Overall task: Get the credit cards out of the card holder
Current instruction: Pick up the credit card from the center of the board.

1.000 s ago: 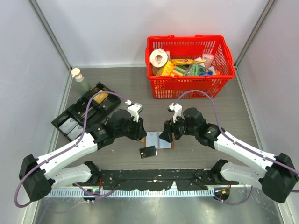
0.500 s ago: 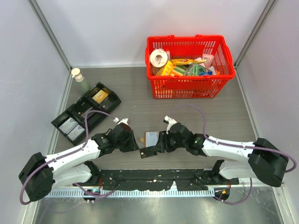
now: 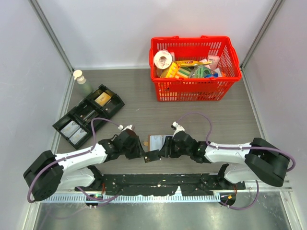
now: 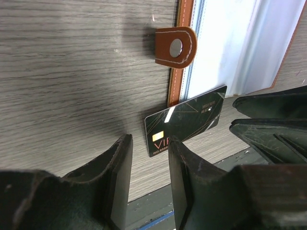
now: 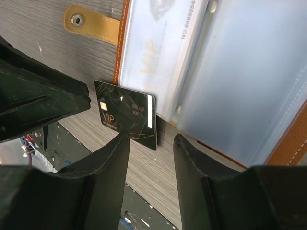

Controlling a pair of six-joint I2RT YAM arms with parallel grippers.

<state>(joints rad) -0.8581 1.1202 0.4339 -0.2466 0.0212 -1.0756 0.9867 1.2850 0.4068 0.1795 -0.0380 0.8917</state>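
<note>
card holder chopped off by the top and right edges in both wrist views, black VIP card lettering partly tucked behind a left gripper finger, pale card number running off the frame top, basket out of sight in both wrist views

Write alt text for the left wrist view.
A black VIP card lies on the wood-grain table at the corner of the open card holder, whose brown snap tab sticks out sideways. The left end effector is open and empty just short of the card; the right end effector shows at the right edge.
</note>
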